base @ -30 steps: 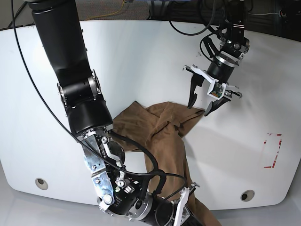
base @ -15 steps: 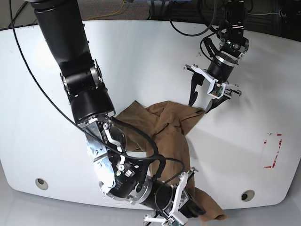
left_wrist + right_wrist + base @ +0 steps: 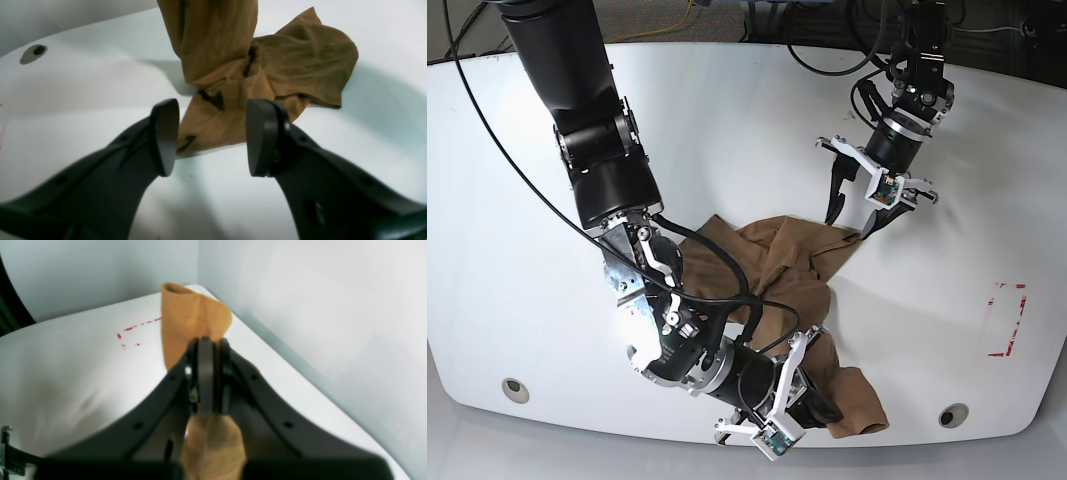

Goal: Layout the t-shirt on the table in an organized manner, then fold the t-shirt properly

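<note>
Table (image 3: 727, 110): glossy white top, fills nearly the whole base view. Red dashed rectangle (image 3: 1007, 320) at right edge of frame; one round grey hole (image 3: 515, 388) lower left, another (image 3: 953, 414) lower right.

T-shirt (image 3: 772, 265): plain tan-brown, crumpled, lying at centre of the base frame and trailing down toward the lower middle, where it ends in a bunched lump near the table's front edge. Not laid flat; folds overlap and one strip runs diagonally from centre to bottom.

My right arm enters from the upper left of the base view and bends down to the bottom centre. My right pincer (image 3: 812, 405) is clenched on the t-shirt's lower end; in the right wrist view the two dark pads are pressed together mid-frame with cloth sticking out above and below them, the upper piece standing up toward the top of the frame.

My left arm comes in from the upper right. My left pincer (image 3: 852, 222) is released, jaws parted, holding nothing. Tips sit at the t-shirt's upper right edge; in the left wrist view the cloth shows in the gap between my fingers (image 3: 165, 135). Whether the tips touch fabric, I cannot tell.
</note>
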